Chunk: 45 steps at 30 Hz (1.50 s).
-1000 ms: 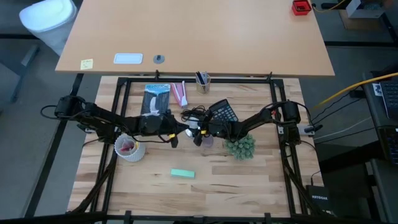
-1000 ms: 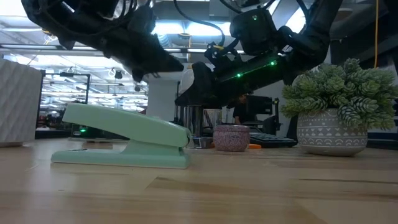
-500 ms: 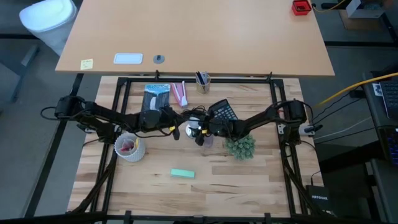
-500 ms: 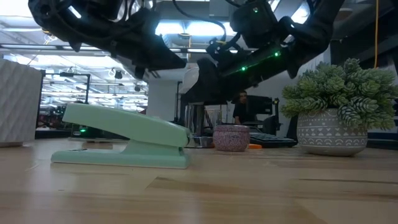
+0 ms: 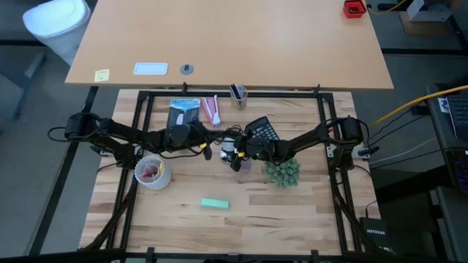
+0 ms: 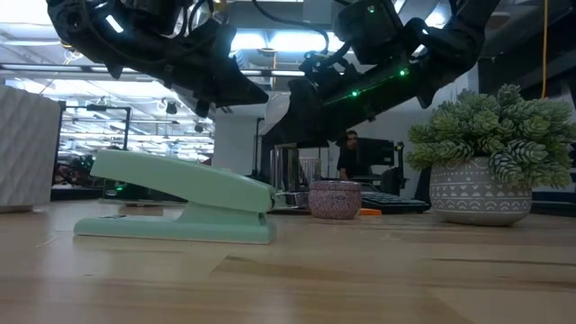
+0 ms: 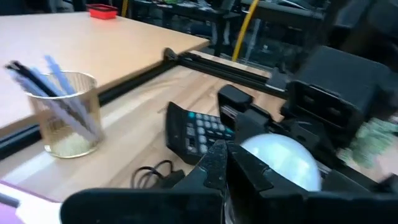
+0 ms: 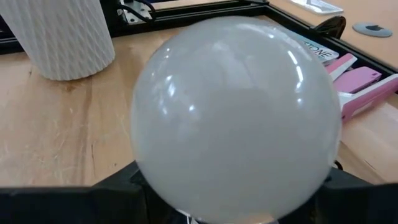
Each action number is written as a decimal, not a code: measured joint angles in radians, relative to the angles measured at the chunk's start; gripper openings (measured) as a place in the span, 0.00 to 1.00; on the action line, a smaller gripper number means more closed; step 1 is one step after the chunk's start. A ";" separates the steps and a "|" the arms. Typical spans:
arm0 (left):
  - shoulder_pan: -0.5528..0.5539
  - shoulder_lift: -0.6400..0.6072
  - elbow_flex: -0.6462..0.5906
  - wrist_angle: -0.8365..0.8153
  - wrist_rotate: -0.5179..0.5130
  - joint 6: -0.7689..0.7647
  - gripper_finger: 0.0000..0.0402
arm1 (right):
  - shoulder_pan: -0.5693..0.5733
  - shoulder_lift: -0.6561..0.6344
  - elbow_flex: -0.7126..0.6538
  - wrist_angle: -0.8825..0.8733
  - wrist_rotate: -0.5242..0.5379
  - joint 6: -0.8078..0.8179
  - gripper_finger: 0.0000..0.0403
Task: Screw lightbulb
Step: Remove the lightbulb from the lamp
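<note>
The right gripper [image 5: 232,152] pinches the small frosted-white rounded lightbulb [image 5: 227,147] above the wooden table's [image 5: 292,212] middle, beside the black calculator [image 5: 264,131]. The left gripper's [image 5: 208,151] fingers are shut.

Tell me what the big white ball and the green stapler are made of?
The lightbulb, held in the right gripper, looks like frosted glass, maybe plastic: milky white and smooth, with soft streaks of reflected light on it. The stapler looks like mint-green plastic with an even, slightly glossy surface. It could be painted metal; the pictures cannot settle that.
</note>
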 joint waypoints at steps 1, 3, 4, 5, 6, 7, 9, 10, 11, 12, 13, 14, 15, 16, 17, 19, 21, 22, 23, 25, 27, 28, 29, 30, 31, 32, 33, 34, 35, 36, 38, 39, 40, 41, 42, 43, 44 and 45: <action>0.000 0.000 0.000 -0.002 0.015 0.000 0.00 | 0.000 0.000 0.000 0.000 0.000 0.000 0.53; -0.003 0.000 0.000 -0.010 0.046 -0.001 0.00 | 0.000 0.000 0.000 0.000 -0.001 -0.002 0.53; -0.006 0.000 0.000 -0.019 0.060 -0.003 0.00 | 0.000 0.000 0.000 0.001 -0.009 -0.003 0.53; -0.011 0.000 0.000 -0.032 0.068 -0.004 0.00 | -0.001 0.000 0.000 0.003 -0.021 -0.005 0.53; -0.017 0.000 0.000 -0.046 0.070 -0.005 0.00 | -0.002 0.000 0.000 0.005 -0.030 -0.006 0.53; -0.024 0.000 0.000 -0.061 0.071 -0.005 0.00 | -0.002 0.000 0.000 0.007 -0.038 -0.006 0.53; -0.036 0.000 0.000 -0.083 0.070 -0.005 0.00 | -0.001 0.000 0.000 0.006 -0.052 -0.012 0.53; -0.042 0.000 0.000 -0.094 0.070 -0.005 0.00 | -0.001 0.000 0.000 0.005 -0.055 -0.021 0.53; -0.048 0.000 0.000 -0.105 0.068 -0.005 0.00 | -0.001 0.000 0.000 0.003 -0.061 -0.028 0.53; -0.052 0.000 0.000 -0.117 0.066 -0.008 0.00 | -0.001 0.000 -0.001 0.003 -0.067 -0.029 0.53; -0.056 0.000 0.000 -0.128 0.060 -0.019 0.00 | -0.001 0.000 -0.001 0.004 -0.071 -0.029 0.53; -0.059 0.000 0.000 -0.146 0.050 -0.030 0.00 | -0.001 0.000 -0.001 0.005 -0.073 -0.029 0.53; -0.061 0.000 0.000 -0.173 0.038 -0.047 0.00 | -0.001 0.000 0.000 0.010 -0.073 -0.029 0.53; -0.062 0.001 0.000 -0.202 0.028 -0.065 0.00 | -0.001 0.000 0.000 0.015 -0.072 -0.029 0.53; -0.062 0.001 0.000 -0.228 0.025 -0.083 0.00 | -0.001 0.000 0.000 0.016 -0.072 -0.029 0.53; -0.062 0.001 0.000 -0.278 0.024 -0.134 0.00 | -0.001 0.000 0.000 0.013 -0.072 -0.029 0.53; -0.070 0.001 0.000 -0.330 0.033 -0.179 0.00 | -0.001 0.000 0.000 0.013 -0.072 -0.029 0.53; -0.078 0.001 -0.001 -0.345 0.035 -0.192 0.00 | -0.001 0.000 0.000 0.014 -0.071 -0.029 0.53; -0.088 0.001 -0.001 -0.353 0.037 -0.204 0.00 | -0.001 0.000 0.000 0.013 -0.071 -0.029 0.53; -0.109 0.008 -0.001 -0.340 0.041 -0.210 0.00 | -0.001 0.000 0.000 0.011 -0.070 -0.029 0.53; -0.128 0.026 -0.001 -0.314 0.041 -0.211 0.00 | -0.001 0.000 0.000 0.011 -0.068 -0.029 0.53; -0.136 0.040 0.000 -0.295 0.041 -0.211 0.00 | -0.001 0.000 0.000 0.012 -0.068 -0.029 0.53; -0.144 0.059 0.000 -0.274 0.041 -0.211 0.00 | -0.001 0.000 0.000 0.011 -0.068 -0.029 0.53; -0.151 0.082 0.000 -0.244 0.041 -0.213 0.00 | -0.001 0.000 0.000 0.010 -0.068 -0.029 0.53; -0.157 0.107 0.000 -0.214 0.041 -0.215 0.00 | -0.001 0.000 0.000 0.011 -0.068 -0.028 0.53; -0.162 0.134 0.000 -0.182 0.041 -0.215 0.00 | -0.001 0.000 0.000 0.010 -0.068 -0.028 0.53; -0.165 0.162 0.000 -0.146 0.041 -0.215 0.00 | -0.001 0.000 0.000 0.011 -0.068 -0.028 0.53; -0.169 0.189 0.000 -0.113 0.042 -0.215 0.00 | -0.001 0.000 0.000 0.010 -0.068 -0.028 0.53; -0.169 0.215 0.000 -0.085 0.042 -0.215 0.00 | -0.001 0.000 0.000 0.010 -0.068 -0.028 0.53; -0.169 0.239 0.000 -0.058 0.042 -0.215 0.00 | -0.001 0.000 0.000 0.010 -0.068 -0.028 0.53; -0.166 0.283 0.000 -0.017 0.042 -0.215 0.00 | -0.001 0.000 0.000 0.010 -0.068 -0.028 0.53; -0.165 0.303 0.000 -0.003 0.041 -0.215 0.00 | -0.001 0.000 0.000 0.010 -0.068 -0.028 0.53; -0.164 0.321 0.000 0.016 0.041 -0.215 0.00 | -0.001 0.000 0.000 0.010 -0.068 -0.028 0.53; -0.164 0.336 0.000 0.029 0.041 -0.215 0.00 | -0.001 0.000 0.000 0.011 -0.068 -0.027 0.53; -0.163 0.350 0.001 0.033 0.041 -0.215 0.00 | -0.001 0.000 0.000 0.010 -0.068 -0.027 0.53; -0.161 0.361 0.004 0.031 0.041 -0.215 0.00 | -0.001 0.001 0.000 0.011 -0.068 -0.027 0.53; -0.159 0.371 0.009 0.028 0.041 -0.215 0.00 | -0.001 0.001 0.000 0.010 -0.068 -0.027 0.53; -0.156 0.379 0.011 0.027 0.041 -0.215 0.00 | -0.001 0.001 0.000 0.010 -0.068 -0.026 0.53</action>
